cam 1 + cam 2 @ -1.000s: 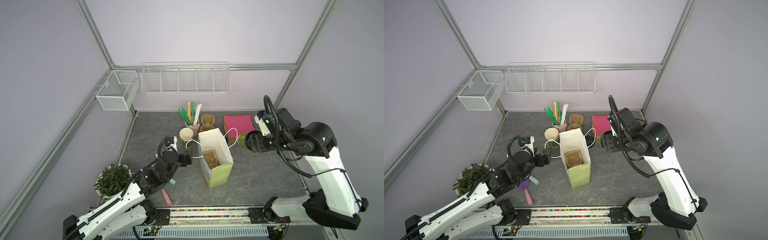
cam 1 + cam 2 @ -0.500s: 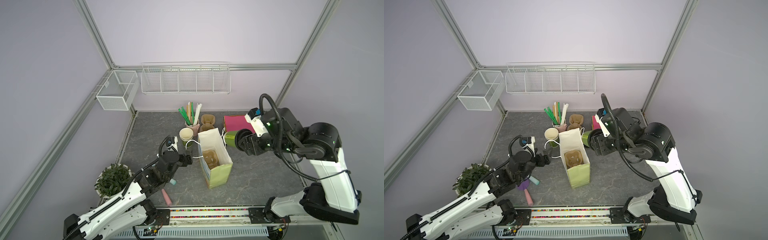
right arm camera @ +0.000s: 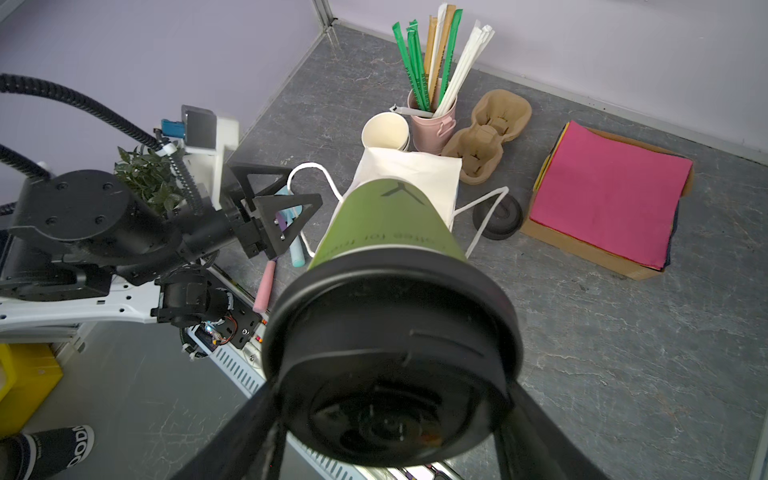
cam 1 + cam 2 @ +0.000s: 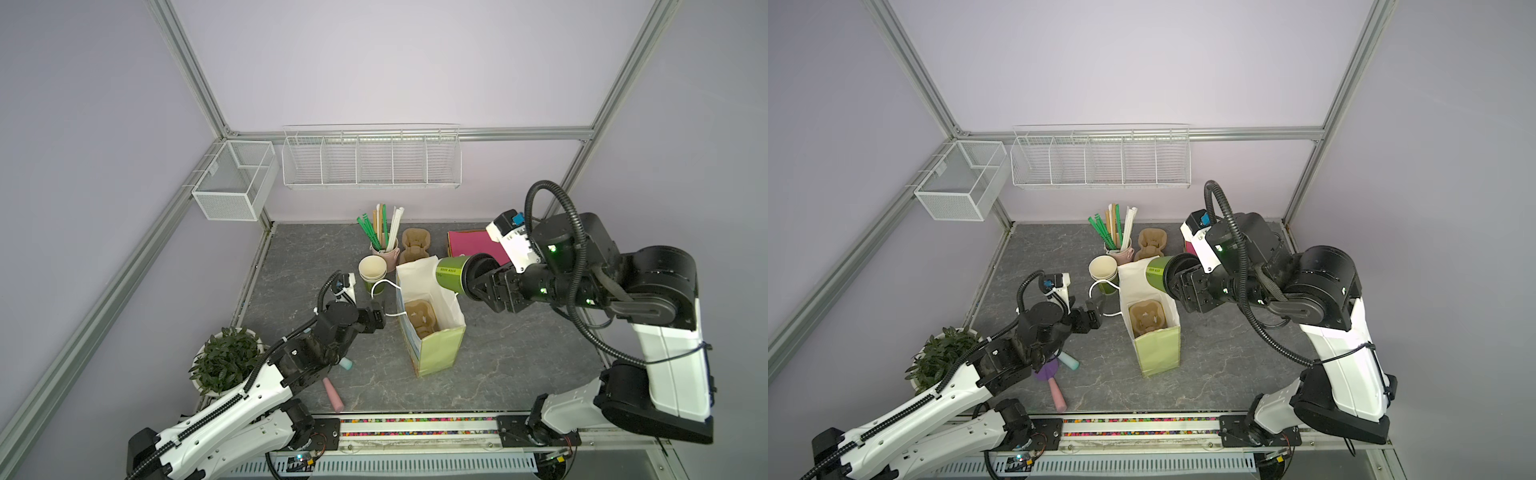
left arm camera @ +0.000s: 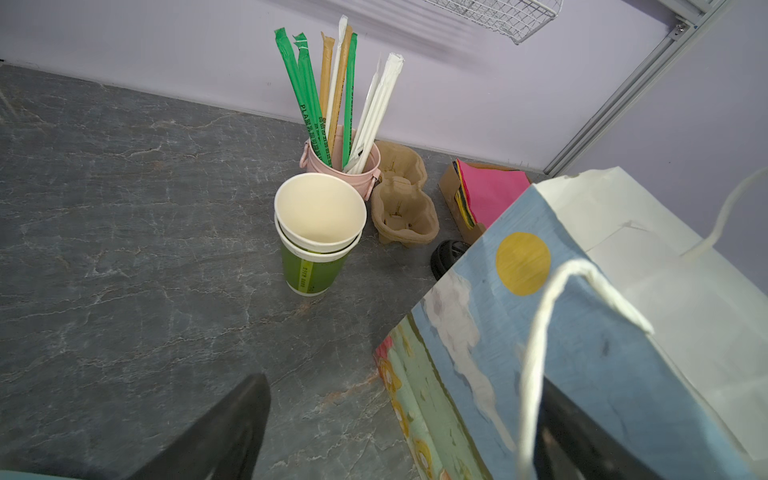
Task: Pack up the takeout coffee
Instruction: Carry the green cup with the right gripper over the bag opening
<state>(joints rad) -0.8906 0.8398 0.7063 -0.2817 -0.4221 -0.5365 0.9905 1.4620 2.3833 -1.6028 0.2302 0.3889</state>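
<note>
Moved takeout coffee (image 4: 451,272) to bag (image 4: 440,349) mouth; right jaws clamp lid (image 3: 390,332), left jaws spread.

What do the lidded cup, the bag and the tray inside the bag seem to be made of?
The lidded cup: matte green paper wall with printed text.
Its lid: black plastic by the look, with moulded ridges and a faint sheen.
The bag: paper, with creased folds, printed outside, plain white inside.
The tray: probably moulded pulp, dull brown and fibrous-looking.
</note>
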